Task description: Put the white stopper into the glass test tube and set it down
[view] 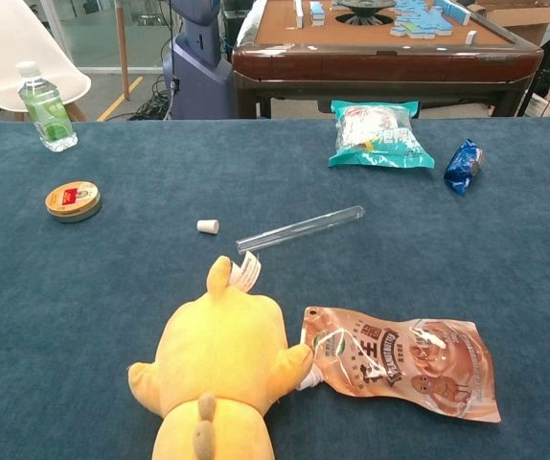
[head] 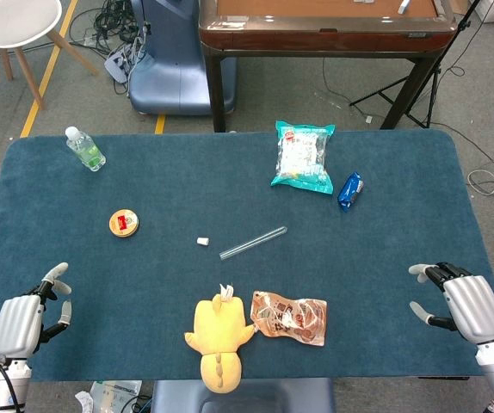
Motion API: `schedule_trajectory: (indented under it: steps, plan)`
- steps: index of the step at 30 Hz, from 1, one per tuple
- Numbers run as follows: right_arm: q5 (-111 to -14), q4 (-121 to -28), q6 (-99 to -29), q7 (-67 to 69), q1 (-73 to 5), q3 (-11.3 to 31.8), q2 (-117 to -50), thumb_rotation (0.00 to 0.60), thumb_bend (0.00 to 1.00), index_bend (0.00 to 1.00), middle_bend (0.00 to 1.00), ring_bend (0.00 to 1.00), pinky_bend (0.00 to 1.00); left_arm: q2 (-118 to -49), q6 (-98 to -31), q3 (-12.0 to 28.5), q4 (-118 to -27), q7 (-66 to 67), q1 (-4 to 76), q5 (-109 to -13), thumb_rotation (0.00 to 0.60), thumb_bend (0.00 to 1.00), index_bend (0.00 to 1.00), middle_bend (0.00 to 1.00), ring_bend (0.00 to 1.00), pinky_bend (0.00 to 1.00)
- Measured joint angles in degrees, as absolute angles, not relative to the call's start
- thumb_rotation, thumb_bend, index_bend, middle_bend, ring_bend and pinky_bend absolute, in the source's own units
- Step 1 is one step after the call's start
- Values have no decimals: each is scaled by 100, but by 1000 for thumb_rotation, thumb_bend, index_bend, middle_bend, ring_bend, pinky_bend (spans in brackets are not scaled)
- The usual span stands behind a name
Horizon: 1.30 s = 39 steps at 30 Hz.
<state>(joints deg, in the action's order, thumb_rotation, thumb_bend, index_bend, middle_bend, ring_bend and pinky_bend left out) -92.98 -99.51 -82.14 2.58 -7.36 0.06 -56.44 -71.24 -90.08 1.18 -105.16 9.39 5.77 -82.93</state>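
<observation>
The glass test tube (head: 253, 243) lies mid-tabletop (head: 385, 284), the white stopper (head: 202, 242) just apart at its 9 o'clock. Left hand (head: 25, 320) and right hand (head: 462, 301) rest empty, fingers apart, at 8 and 4 o'clock.

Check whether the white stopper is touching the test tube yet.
Apart. The head view shows bare blue cloth between the stopper and the near end of the tube; the chest view shows the same gap.
</observation>
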Motion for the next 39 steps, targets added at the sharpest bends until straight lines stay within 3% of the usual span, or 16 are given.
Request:
schedule_trajectory:
  steps: [11,19,24,27,35,39]
  plan:
    - [-9326,-9947,-8264,276,-730,23,-5649,600,230,348,456,343,457,-7055,-8987,161,-10531,925,507,-8339,600,460,174,436,452,527]
    - [-9281,-10002,-8218,168,-795,97,-5664,600,230,348,456,343,457,-6859,-8444,312,-10355,694,880,-8457,600,460,235,462,499,556]
    - [-9182,-10065,-8216,27,-827,182,-5704,600,230,348,456,343,456,-6769,-7868,505,-10112,529,1362,-8533,600,460,283,584,607,669]
    - [-9122,-10125,-8162,-71,-861,213,-5717,600,230,348,456,343,456,-6762,-7487,628,-9917,329,1696,-8576,600,460,319,684,728,793]
    - [-8988,-10252,-7991,-267,-944,252,-5712,600,230,348,457,348,456,-6916,-6210,904,-9193,-501,2744,-8603,600,497,356,967,980,981]
    - [-8935,-10283,-7939,-317,-957,248,-5703,600,230,348,459,356,456,-7130,-5506,1000,-8766,-891,3278,-8527,600,569,347,1000,1000,1000]
